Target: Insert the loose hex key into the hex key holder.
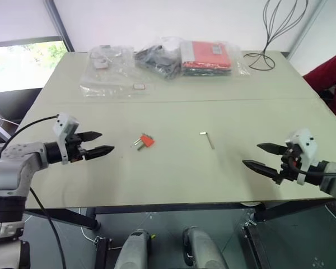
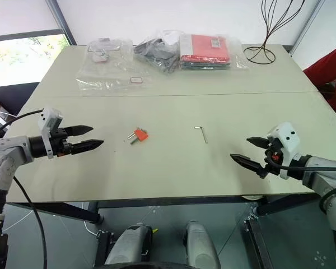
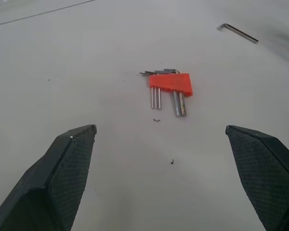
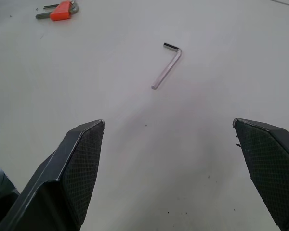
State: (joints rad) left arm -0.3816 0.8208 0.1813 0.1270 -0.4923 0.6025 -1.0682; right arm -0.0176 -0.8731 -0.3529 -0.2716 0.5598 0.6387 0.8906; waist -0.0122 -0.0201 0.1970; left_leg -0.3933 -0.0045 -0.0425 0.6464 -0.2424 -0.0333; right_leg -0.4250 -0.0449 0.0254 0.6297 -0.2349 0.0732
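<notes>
Loose hex key (image 1: 208, 140) bare on pale table (image 1: 173, 174), between grippers.

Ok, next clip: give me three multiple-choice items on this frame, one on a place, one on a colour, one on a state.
1. Where does the loose hex key lie?
A. inside the holder
B. on the table, apart from the holder
C. in the right gripper

2. What colour is the hex key holder?
A. blue
B. red-orange
C. green

3. How are the left gripper and right gripper?
A. both open, holding nothing
B. both shut on keys
C. left shut on the holder

Key: 1 B, bare tabletop separates key and holder; 2 B, the wrist view shows it plainly; 3 A, fingers spread over bare table.
</notes>
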